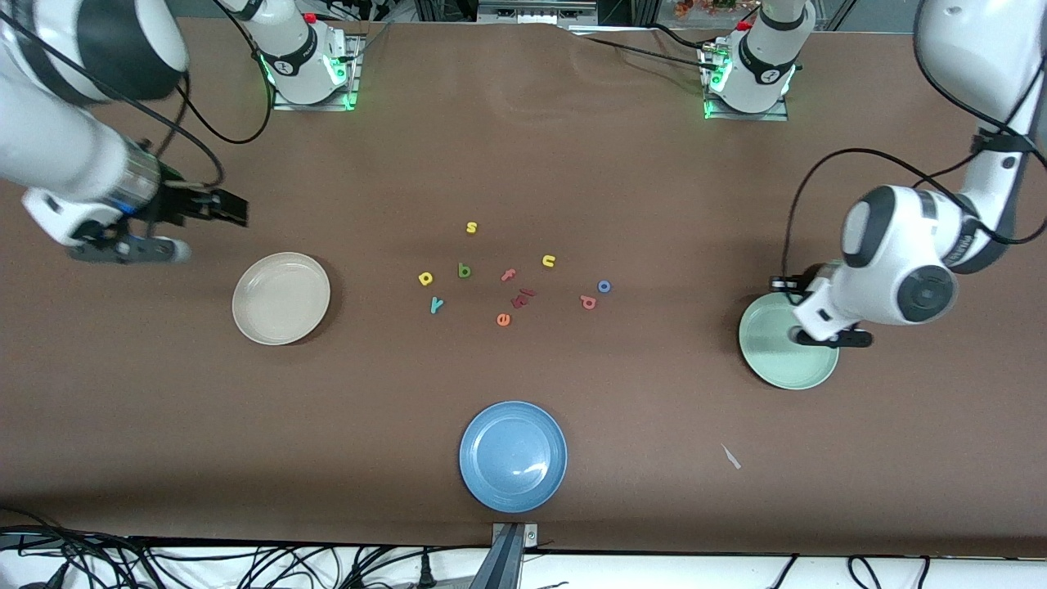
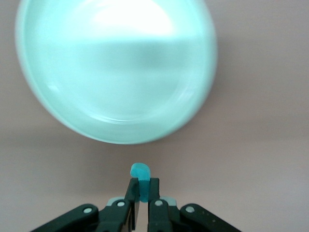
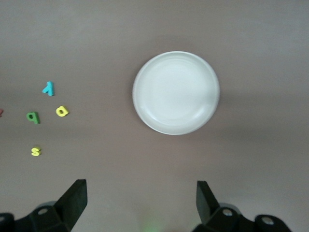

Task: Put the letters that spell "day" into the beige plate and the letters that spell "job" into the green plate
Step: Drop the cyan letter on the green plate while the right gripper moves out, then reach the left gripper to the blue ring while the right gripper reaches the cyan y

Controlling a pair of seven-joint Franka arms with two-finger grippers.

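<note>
My left gripper is shut on a teal hooked "j", whose hook sticks out past the fingertips. It hangs over the table just outside the rim of the green plate. The blue "o" and the pinkish-red letter lie side by side mid-table. The yellow looped letter, teal "y" and dark green letter lie toward the beige plate. My right gripper is open and holds nothing, above the table near that plate.
A blue plate sits near the table's front edge. Among the letters lie a yellow "s", a yellow "u", a pink "f", an orange "e" and dark red pieces.
</note>
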